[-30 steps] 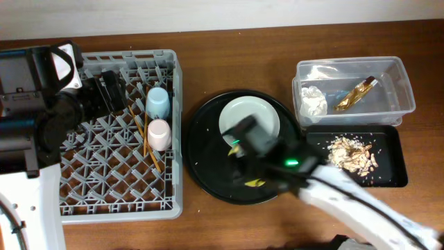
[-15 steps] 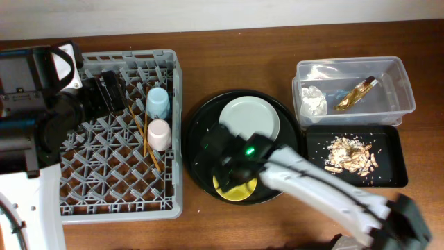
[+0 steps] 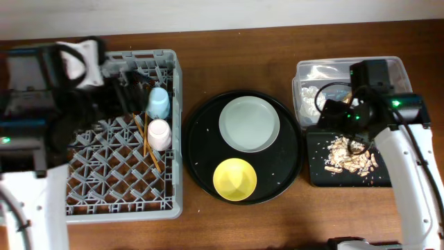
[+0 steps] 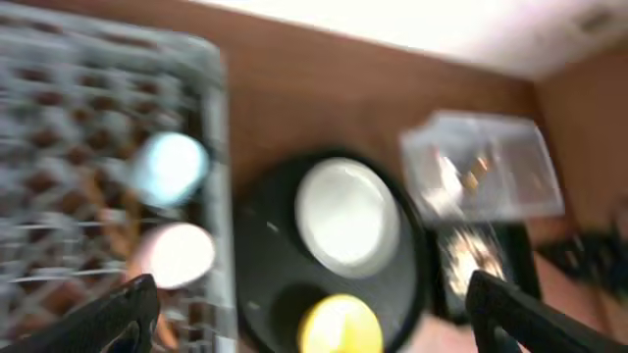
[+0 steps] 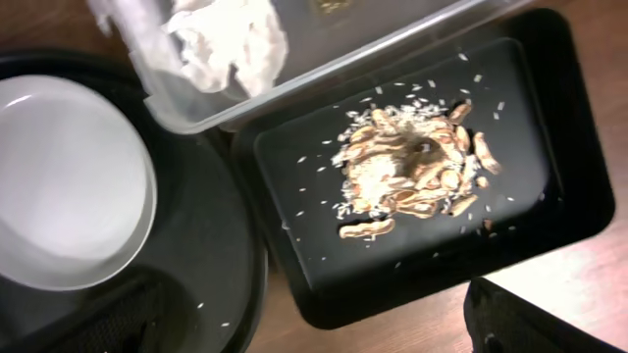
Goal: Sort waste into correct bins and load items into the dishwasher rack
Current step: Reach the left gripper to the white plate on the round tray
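The yellow bowl (image 3: pixel 234 178) and the pale plate (image 3: pixel 249 123) sit on the round black tray (image 3: pixel 201 149). The blue cup (image 3: pixel 158 103), pink cup (image 3: pixel 159 133) and chopsticks (image 3: pixel 147 142) lie in the grey rack (image 3: pixel 104 180). My left gripper (image 3: pixel 130 85) hovers open over the rack's back; its wrist view is blurred, with nothing between the fingers (image 4: pixel 118 316). My right gripper (image 3: pixel 345 119) is open and empty over the clear tub (image 3: pixel 399 83) and the black tray (image 3: pixel 385 173) of food scraps (image 5: pixel 412 172). The napkin (image 5: pixel 231 39) lies in the tub (image 5: pixel 324 69). The arm hides the wrapper from above.
Bare wood lies between the rack and the round tray, and along the front edge. The tub and the black tray (image 5: pixel 559 186) touch side by side at the right. Rice grains are scattered on the round tray (image 5: pixel 211 255).
The right gripper let go of the yellow bowl on the round tray, opened, and swung right to the bins. The left arm shifted a little right over the rack.
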Available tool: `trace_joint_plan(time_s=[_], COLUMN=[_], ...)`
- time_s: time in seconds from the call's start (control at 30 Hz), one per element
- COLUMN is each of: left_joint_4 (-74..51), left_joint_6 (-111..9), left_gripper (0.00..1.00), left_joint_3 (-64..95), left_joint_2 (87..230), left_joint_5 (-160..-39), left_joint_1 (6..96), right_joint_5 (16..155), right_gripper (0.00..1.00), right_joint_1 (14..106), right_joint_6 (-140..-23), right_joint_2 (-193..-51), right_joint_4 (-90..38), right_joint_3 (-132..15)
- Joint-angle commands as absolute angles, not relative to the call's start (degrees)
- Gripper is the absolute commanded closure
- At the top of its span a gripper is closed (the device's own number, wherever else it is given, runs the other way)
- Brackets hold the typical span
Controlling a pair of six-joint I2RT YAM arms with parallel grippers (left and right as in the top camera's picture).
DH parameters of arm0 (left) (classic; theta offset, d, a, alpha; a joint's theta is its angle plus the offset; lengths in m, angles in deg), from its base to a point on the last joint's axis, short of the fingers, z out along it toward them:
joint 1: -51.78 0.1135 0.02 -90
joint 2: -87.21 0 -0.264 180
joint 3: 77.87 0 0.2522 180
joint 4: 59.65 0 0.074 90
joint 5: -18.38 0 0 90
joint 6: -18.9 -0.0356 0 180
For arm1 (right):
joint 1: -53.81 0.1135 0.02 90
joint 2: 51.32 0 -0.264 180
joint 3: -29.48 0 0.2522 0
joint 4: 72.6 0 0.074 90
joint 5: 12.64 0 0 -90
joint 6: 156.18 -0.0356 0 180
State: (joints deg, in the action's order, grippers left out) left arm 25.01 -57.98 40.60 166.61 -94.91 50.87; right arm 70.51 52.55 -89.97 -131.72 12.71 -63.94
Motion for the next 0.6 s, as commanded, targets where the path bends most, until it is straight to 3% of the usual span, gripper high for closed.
trace_joint_plan(time_s=[0.0,0.07,0.2,0.23,0.27,0.3,0.5,0.57], left_joint_4=[22.0,17.4,12.2,10.9,10.0,9.7,2.5,-1.9], left_joint_6=[-57.9,-57.9,-57.8,-57.8,-57.4,-56.1,-55.3,-55.3], left_gripper=[0.07,0.01,0.04,0.22,0.49,0.52,0.51,0.44], left_joint_3=[35.0,32.0,31.0,30.6,29.8,29.1,27.9,27.9], left_joint_2=[167.1,167.3,168.6,169.0,170.4,171.7,187.8,192.9], left_joint_5=[-100.2,-98.8,-98.0,-96.4,-91.2,-87.8,-81.4,-81.4], left_joint_1=[38.8,32.0,24.4,23.0,20.6,18.9,8.9,7.9], right_joint_5=[69.6,69.6,69.6,69.6,69.6,69.6,69.6,69.6], right_gripper=[0.01,0.01,0.01,0.01,0.01,0.01,0.01,0.01], right_joint_1=[51.6,51.6,51.6,51.6,51.6,51.6,51.6,51.6], right_joint_6=[-90.2,-90.2,-90.2,-90.2,-90.2,-90.2,-90.2,-90.2], right_joint_2=[-130.9,-130.9,-130.9,-130.9,-130.9,-130.9,-130.9,-130.9], right_joint_4=[12.8,12.8,12.8,12.8,12.8,12.8,12.8,12.8], right_joint_3=[-64.6,-64.6,-64.6,-64.6,-64.6,-64.6,-64.6,-64.6])
